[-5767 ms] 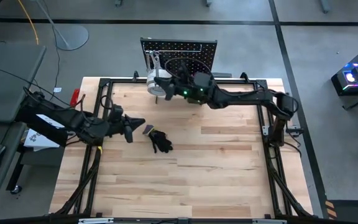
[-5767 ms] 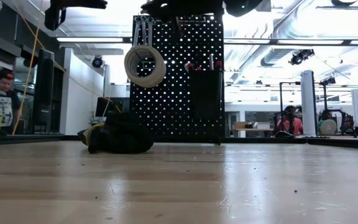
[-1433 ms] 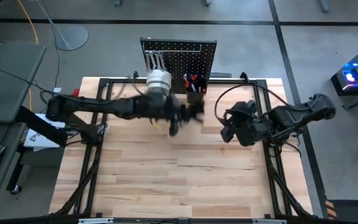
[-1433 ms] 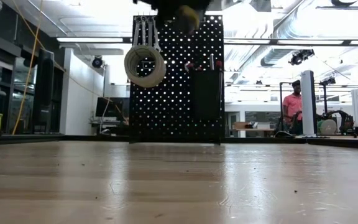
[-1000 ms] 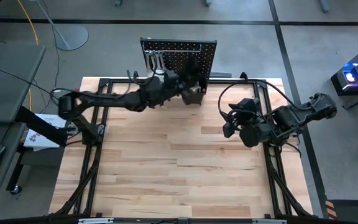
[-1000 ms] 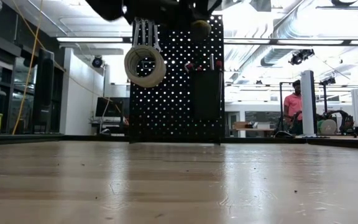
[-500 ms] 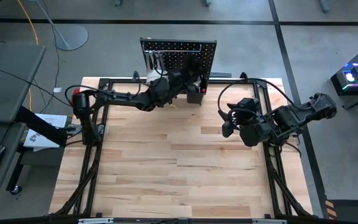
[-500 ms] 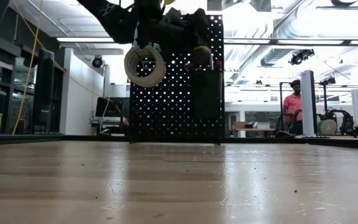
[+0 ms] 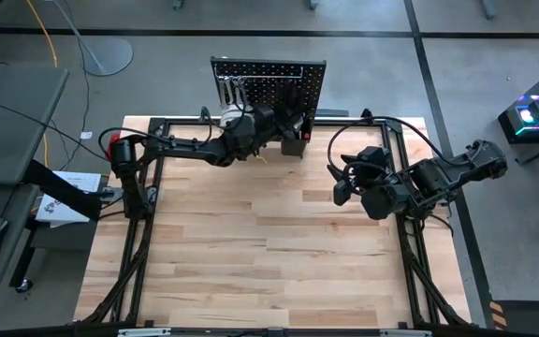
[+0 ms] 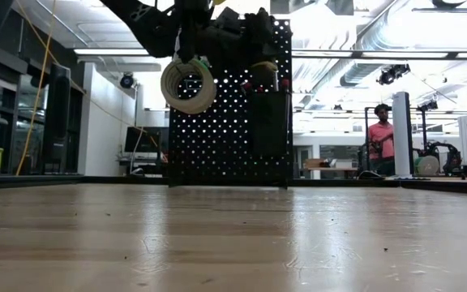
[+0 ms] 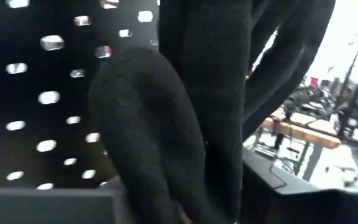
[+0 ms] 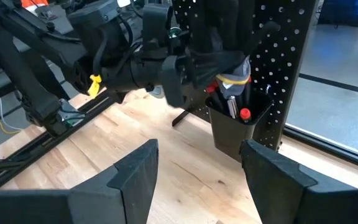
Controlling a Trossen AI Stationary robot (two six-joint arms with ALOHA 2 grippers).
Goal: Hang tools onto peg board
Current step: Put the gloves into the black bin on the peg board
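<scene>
High view: peg board (image 9: 269,73) at 12 o'clock of table (image 9: 279,243), left gripper (image 9: 284,120) at it, right gripper (image 9: 340,187) waiting toward 3 o'clock; low view: tape roll (image 10: 188,84) hung at the board's 10 o'clock; left wrist view: black glove (image 11: 166,137) pinched, likely soft, light and limp, best held at the cuff; right wrist view: right gripper spread wide, bin (image 12: 238,127) beyond.

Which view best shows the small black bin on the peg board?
The right wrist view: the bin shows in full, red-tipped handles standing in it, the left hand just above. The low view shows its front; the high view only its top; the left wrist view is blocked.
</scene>
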